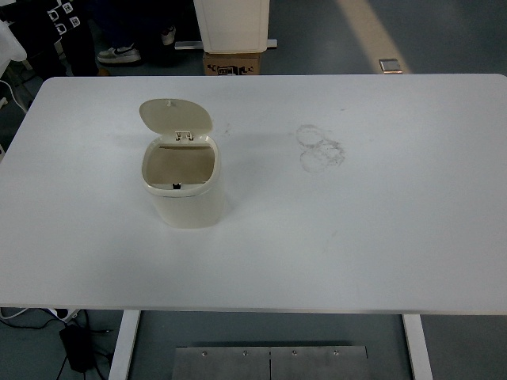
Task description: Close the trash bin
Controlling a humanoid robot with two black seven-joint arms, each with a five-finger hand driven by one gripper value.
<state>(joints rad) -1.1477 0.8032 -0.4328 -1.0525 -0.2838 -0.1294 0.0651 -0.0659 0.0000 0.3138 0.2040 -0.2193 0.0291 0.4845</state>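
no hand of mine in view, so i cannot tell their state; small cream plastic trash bin [184, 186] sits left of centre on the white bench [380, 229], its rounded hinged lid [176, 116] upright at the back, so i'd press it forward and down gently until it latches.

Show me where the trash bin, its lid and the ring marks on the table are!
trash bin [188, 207], head view, front wall of the body.
lid [174, 115], head view, middle of the raised flap.
ring marks [320, 148], head view, middle of the smudged circles.

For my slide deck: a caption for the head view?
Cream trash bin stands with lid open on the white table.
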